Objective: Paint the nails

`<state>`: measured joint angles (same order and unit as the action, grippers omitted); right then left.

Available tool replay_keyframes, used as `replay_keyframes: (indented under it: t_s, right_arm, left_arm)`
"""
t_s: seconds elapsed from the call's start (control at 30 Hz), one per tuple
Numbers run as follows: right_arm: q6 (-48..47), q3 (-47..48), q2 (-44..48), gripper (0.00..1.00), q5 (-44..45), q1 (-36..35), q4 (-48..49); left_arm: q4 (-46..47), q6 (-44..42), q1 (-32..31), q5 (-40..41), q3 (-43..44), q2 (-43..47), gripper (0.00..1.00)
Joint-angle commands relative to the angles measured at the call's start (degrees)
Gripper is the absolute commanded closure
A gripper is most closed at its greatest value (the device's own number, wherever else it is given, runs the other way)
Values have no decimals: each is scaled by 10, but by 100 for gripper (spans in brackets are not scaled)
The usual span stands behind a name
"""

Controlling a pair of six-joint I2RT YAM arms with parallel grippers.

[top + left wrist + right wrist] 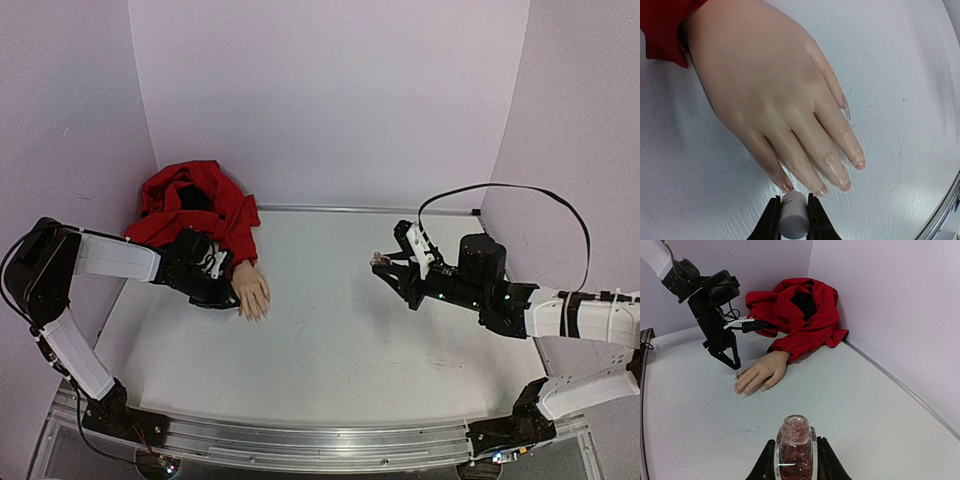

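Top external view, left to right: the red sleeve (195, 205) lies bunched in the far left corner of the table (350, 350), and the mannequin hand (252, 290) extends from it, palm down, fingers pointing toward the near edge. The left gripper (793, 201) hovers just off the fingertips, its jaws pinching a white cap (793, 220). The left wrist view does not show a brush beneath the cap. The nails (788, 188) are the small pale tips at the finger ends, nearest the cap. Treat them as hard, glossy and very small: they likely accept only a light stroke. Do not take hold of them. The hand appears light and lies loose on the table, so expect it to slide if you press sideways. If you must steady it, do so at the back of the hand or at the soft sleeve. On the right, well apart from the hand, the right gripper (795, 462) clamps the uncapped polish bottle (795, 445) around its body. Judge the bottle as smooth, breakable glass, and hold it upright.
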<state>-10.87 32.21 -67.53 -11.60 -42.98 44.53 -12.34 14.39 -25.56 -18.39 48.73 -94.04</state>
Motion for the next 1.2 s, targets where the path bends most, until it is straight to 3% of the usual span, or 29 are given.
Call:
replay_keyframes:
  t_s: [0.0,0.27,1.17]
  right_arm:
    - [1,7,2,100,-7,3,32]
    - [2,6,4,100,-10,3,32]
    - [1,6,4,100,-6,3,32]
  left_arm:
    - [22,-4,-2,-7,9,18,100]
    - [11,4,-2,14,-2,52,100]
    - [7,-6,-1,18,25,11,100]
